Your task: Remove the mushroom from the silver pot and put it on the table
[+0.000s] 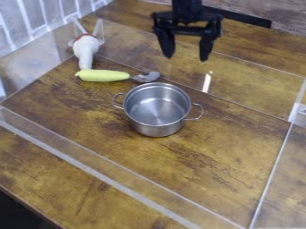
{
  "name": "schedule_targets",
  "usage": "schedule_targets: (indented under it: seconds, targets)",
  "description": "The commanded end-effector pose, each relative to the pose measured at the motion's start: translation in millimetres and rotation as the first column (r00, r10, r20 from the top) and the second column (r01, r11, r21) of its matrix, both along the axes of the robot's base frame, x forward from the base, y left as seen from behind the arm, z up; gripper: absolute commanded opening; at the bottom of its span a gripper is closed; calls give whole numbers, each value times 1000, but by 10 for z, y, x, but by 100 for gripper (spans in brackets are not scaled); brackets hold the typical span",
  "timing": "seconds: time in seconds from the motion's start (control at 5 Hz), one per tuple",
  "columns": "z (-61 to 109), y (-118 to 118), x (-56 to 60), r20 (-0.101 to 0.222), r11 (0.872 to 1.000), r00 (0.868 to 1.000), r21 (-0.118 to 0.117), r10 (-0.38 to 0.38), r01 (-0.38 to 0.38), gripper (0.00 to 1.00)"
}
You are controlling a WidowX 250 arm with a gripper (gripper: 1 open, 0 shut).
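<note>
The silver pot point(157, 108) stands upright mid-table, and its inside shows only bare shiny steel. A small grey-brown piece point(146, 77), which may be the mushroom, lies on the table point(227, 152) just behind the pot's left side; it is too small to tell for sure. My gripper point(184, 54) hangs above the table behind the pot, pointing down. Its black fingers point(165, 46) stand wide apart with nothing between them. It touches neither the pot nor the grey piece.
A yellow-green corn-like piece point(102, 76) lies left of the grey piece. A white item with a reddish end point(84, 48) rests by the left acrylic panel point(42, 54). Clear acrylic strips point(131, 192) edge the front and right.
</note>
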State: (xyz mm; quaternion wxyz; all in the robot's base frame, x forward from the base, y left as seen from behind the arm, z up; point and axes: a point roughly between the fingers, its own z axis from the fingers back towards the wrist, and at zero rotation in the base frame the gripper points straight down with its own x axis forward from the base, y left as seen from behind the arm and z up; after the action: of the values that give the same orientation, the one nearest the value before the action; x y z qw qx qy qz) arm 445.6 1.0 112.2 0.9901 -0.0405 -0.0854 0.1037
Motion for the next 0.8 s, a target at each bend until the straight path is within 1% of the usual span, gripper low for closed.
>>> schedule_targets:
  seconds: [0.0, 0.4, 0.6]
  targets:
    - [340, -103, 82, 87, 997, 993, -1, -80, 80, 100]
    - [299, 44, 143, 53, 1000, 998, -11, -23, 23, 100]
    - [273, 141, 76, 34, 1000, 999, -16, -4, 4, 100]
